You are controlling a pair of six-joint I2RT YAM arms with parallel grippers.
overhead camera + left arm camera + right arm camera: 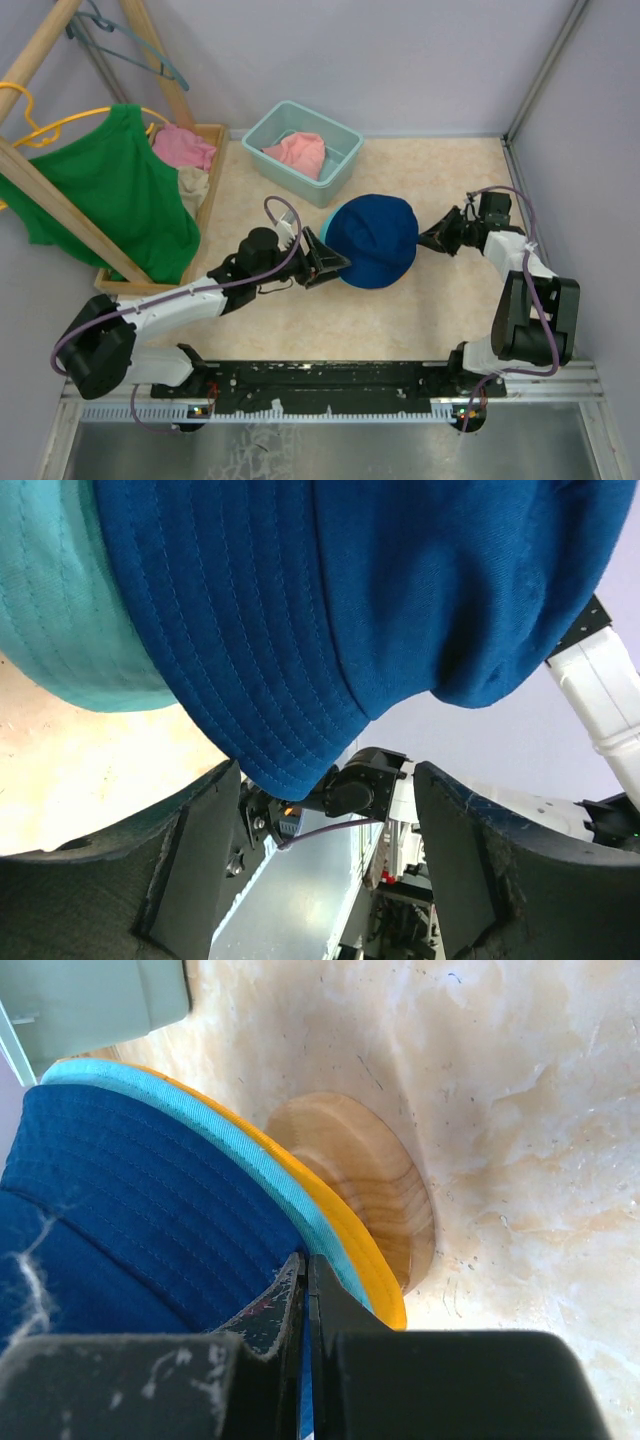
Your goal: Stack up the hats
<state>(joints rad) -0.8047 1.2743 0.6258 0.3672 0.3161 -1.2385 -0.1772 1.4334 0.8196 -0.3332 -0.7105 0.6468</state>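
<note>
The navy hat (375, 240) sits on top of a pile at the table's centre. Under it the teal hat (230, 1150) and the orange-yellow hat (350, 1230) show only their brim edges, over a round wooden base (375, 1185). My right gripper (307, 1280) is at the pile's right side, shut on the navy hat's brim. Left of the pile, my left gripper (325, 850) stands open, and the navy brim (300, 630) hangs just above its gap, not pinched. The teal hat (60, 610) shows beside it. A pink cloth (298, 152) lies in the bin.
A teal plastic bin (275, 115) stands behind the pile. At the back left, a wooden tray (208, 190) holds pink cloth (183, 147), and a green tank top (110, 190) hangs on a wooden rack. Walls close in on both sides.
</note>
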